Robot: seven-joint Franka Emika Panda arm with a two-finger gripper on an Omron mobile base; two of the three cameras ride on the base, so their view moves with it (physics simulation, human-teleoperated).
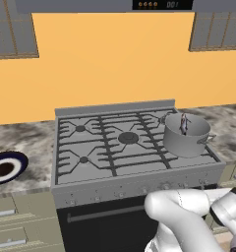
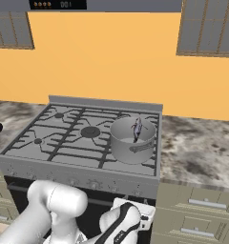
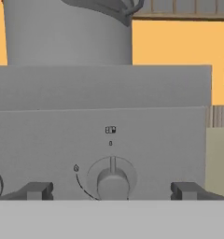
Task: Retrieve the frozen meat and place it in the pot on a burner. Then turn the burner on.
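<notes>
The grey pot (image 1: 186, 135) (image 2: 132, 140) stands on the stove's front right burner. Inside it the frozen meat (image 1: 184, 124) (image 2: 136, 127), a small dark fish with whitish streaks, leans upright. My arm is bent low in front of the stove. In the hand view my gripper (image 3: 111, 190) is open, and its fingertips (image 3: 39, 190) sit wide apart on either side of a round burner knob (image 3: 112, 179) without touching it. The knob's pointer stands straight up under a small 0 mark. The pot's wall (image 3: 67, 32) rises above the panel.
The grey stove (image 1: 115, 142) has several grates and a row of knobs along its front panel (image 2: 88, 181). A dark-blue-rimmed plate (image 1: 6, 167) lies on the marbled counter at the left. Drawers (image 2: 202, 214) flank the oven.
</notes>
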